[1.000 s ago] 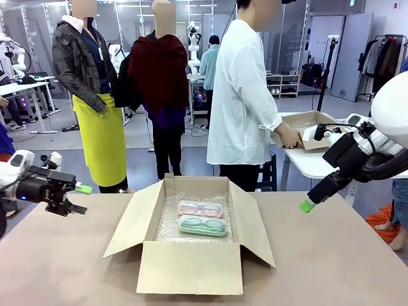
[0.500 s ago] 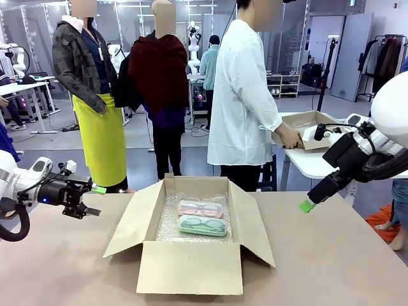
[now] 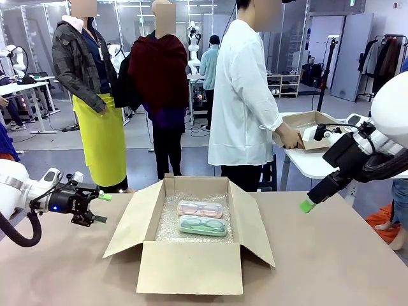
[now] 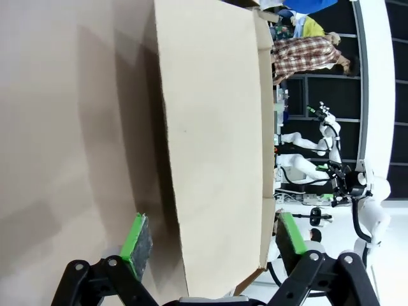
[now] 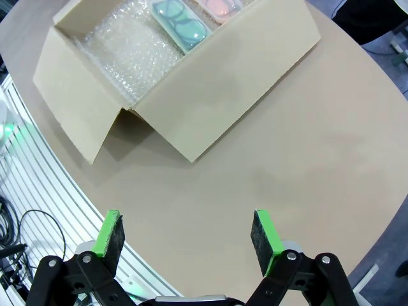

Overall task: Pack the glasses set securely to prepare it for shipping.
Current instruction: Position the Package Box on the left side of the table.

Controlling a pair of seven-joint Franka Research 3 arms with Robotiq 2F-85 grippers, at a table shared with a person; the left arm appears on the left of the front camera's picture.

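While both glasses cases already lie in the open brown cardboard box (image 3: 191,255) at the centre of the front view, the flaps stand spread, so closing looks to be what remains. Side by side on bubble wrap (image 3: 169,223), which cushions them for shipping, are the pale pink translucent plastic case (image 3: 200,208) and the mint green one (image 3: 203,225) nearer the camera. At the left edge, the left gripper (image 3: 101,208) hangs with jaws wide and empty, aimed at the box's left flap (image 4: 210,146), probably to fold it. High at the right, the right gripper (image 5: 189,239) is likewise spread, holding nothing.
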